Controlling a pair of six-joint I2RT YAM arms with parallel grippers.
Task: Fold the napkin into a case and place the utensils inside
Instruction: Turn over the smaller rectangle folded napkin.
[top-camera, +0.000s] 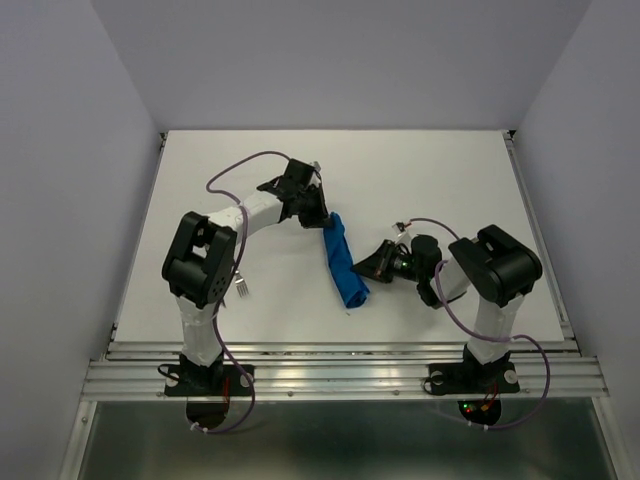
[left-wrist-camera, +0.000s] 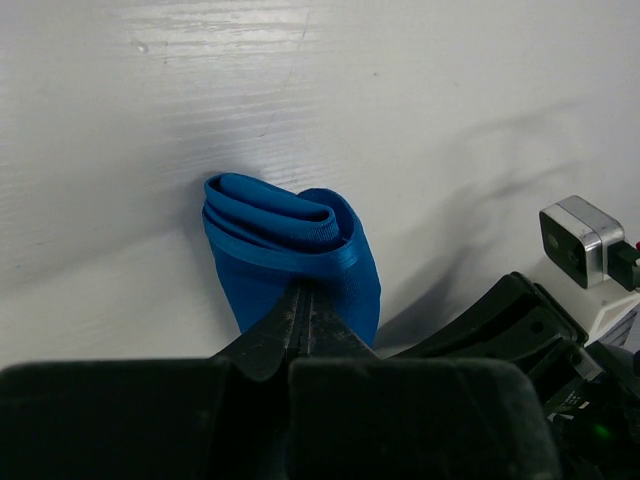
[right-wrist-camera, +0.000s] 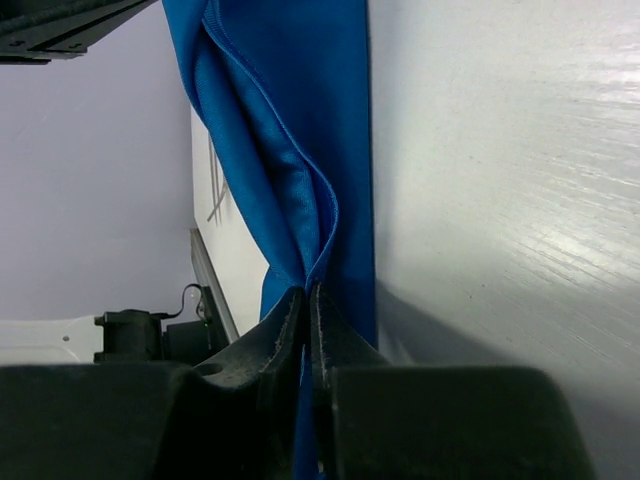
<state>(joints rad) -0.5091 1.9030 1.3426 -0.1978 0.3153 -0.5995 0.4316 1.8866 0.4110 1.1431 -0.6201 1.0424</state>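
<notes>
The bright blue napkin lies mid-table, folded into a narrow strip that runs from far to near. My left gripper is shut on its far end; the left wrist view shows the layered folded end just beyond my closed fingertips. My right gripper is shut on the strip's right side near its near end. In the right wrist view it pinches a loose edge of the cloth at the fingertips. The fork lies on the table by the left arm and also shows in the right wrist view. The knife is out of view.
The white table has metal rails along its near edge and side rails left and right. Grey walls enclose it. The right arm's wrist camera shows at the right of the left wrist view.
</notes>
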